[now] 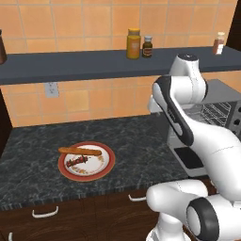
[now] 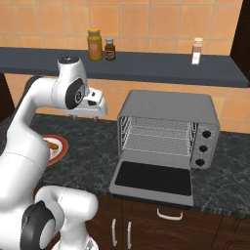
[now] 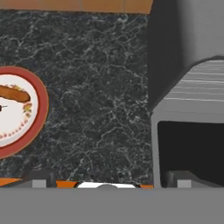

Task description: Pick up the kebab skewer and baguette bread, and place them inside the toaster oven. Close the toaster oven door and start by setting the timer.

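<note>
You saw the arm folded high over the counter, its gripper spread wide and holding nothing, pointing straight down between the plate and the toaster oven. Left of the toaster oven, the baguette bread and kebab skewer lay on the plate. The toaster oven door hung fully open.
</note>
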Available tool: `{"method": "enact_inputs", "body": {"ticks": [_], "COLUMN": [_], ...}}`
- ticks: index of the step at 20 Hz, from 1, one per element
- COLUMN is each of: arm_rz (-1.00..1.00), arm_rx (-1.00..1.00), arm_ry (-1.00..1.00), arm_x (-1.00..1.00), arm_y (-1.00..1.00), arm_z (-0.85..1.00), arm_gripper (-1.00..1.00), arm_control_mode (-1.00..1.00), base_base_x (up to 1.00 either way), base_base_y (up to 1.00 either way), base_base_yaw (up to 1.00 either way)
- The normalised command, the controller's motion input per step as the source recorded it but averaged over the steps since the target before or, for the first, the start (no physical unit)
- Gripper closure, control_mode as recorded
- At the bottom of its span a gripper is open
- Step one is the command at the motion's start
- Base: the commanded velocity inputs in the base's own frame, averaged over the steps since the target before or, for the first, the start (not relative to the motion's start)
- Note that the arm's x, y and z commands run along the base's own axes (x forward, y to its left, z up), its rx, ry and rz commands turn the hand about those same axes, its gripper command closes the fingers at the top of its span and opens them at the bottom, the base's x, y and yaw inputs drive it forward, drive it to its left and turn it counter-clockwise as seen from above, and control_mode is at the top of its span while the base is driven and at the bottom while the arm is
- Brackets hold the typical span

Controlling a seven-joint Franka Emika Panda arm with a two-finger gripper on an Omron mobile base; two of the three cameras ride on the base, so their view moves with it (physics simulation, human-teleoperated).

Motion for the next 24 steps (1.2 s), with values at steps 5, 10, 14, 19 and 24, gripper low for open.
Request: {"method": "enact_inputs", "body": {"ticks": [5, 10, 14, 19, 24], "arm_rz": [0.22, 0.39, 0.44, 0.05, 0.16], "arm_rx": [0.03, 0.01, 0.0, 0.01, 0.0], "arm_ry": [-0.28, -0.4, -0.39, -0.15, -0.2], "arm_x": [-0.81, -0.29, -0.08, 0.14, 0.25], "arm_y": [-1.0, -0.96, -0.86, -0.23, -0.21], "arm_z": [-0.12, -0.27, -0.35, -0.21, -0.43], "arm_gripper": [-1.0, -1.0, -1.0, -1.0, -1.0], "arm_control_mode": [-1.0, -1.0, -1.0, -1.0, -1.0], "base_base_x": [0.0, 0.0, 0.0, 0.0, 0.0], "base_base_y": [0.0, 0.0, 0.0, 0.0, 0.0], "base_base_yaw": [0.0, 0.0, 0.0, 0.0, 0.0]}}
